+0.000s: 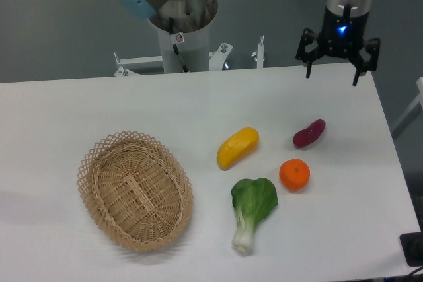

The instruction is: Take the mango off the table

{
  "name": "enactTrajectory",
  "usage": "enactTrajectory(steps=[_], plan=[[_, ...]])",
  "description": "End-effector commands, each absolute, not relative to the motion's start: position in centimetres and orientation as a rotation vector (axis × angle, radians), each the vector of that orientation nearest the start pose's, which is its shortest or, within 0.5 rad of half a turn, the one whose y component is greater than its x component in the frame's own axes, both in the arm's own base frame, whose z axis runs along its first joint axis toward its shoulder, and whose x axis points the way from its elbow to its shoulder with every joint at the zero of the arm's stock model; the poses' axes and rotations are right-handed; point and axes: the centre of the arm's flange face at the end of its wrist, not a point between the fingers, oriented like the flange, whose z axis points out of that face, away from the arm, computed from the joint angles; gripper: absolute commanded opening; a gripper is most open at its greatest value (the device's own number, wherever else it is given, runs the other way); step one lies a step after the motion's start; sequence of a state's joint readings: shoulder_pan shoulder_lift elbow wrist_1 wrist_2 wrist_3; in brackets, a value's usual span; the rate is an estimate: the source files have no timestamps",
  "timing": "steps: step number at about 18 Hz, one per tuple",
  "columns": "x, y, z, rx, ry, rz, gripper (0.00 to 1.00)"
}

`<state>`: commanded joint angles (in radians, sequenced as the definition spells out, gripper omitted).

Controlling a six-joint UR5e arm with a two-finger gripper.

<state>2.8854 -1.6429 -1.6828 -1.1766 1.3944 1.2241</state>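
The mango (238, 148) is a yellow elongated fruit, orange at its upper right end, lying on the white table (99, 110) right of centre. My gripper (332, 72) hangs open and empty above the table's far right edge, well behind and to the right of the mango, its black fingers (308, 69) spread wide apart.
A purple-red sweet potato (309, 133) lies right of the mango, a round orange (295, 174) below it, and a green bok choy (252, 211) in front of the mango. A wicker basket (135, 189) sits at the left. The arm's base (180, 24) stands behind the table.
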Motion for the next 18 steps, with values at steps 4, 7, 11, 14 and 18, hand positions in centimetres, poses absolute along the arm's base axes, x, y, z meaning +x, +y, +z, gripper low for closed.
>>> enactTrajectory(steps=[4,7,11,14,18], plan=[[-47.7,28.2,43.6,-2.903,-0.103,0.212,1.0],[-47.4,28.1,43.7,-2.902,-0.105,0.214,1.0],[-46.2,29.1,43.0,-2.906,-0.091,0.188,1.0],[-45.1,29.4,42.2,-2.901,-0.163,0.148,1.0],[-43.2,31.6,41.1,-2.906,-0.185,0.102,1.0]])
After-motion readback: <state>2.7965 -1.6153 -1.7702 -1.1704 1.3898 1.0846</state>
